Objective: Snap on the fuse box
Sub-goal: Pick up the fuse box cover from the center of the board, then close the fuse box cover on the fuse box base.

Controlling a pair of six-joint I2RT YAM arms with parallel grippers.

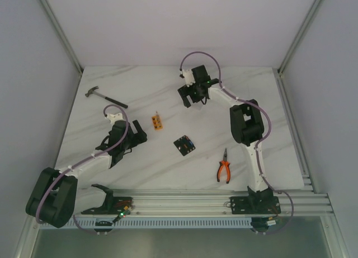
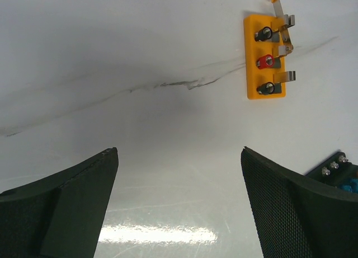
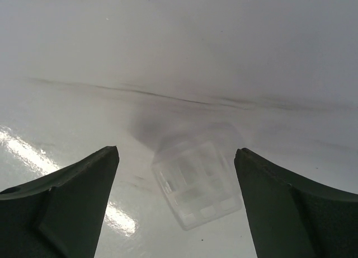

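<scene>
The fuse box (image 1: 184, 146), a small black square with blue fuses, lies flat near the middle of the table. One corner of the fuse box (image 2: 339, 170) shows at the lower right of the left wrist view. My left gripper (image 1: 139, 137) (image 2: 179, 151) hovers to its left, open over bare table. My right gripper (image 1: 189, 103) (image 3: 176, 150) is at the back of the table, open. A clear plastic cover (image 3: 197, 182) lies on the table between its fingers, untouched.
An orange block with metal clips (image 1: 158, 121) (image 2: 264, 56) lies left of the fuse box. Orange-handled pliers (image 1: 224, 169) lie to the front right. A hammer (image 1: 104, 97) lies at the back left. Grey walls enclose the table.
</scene>
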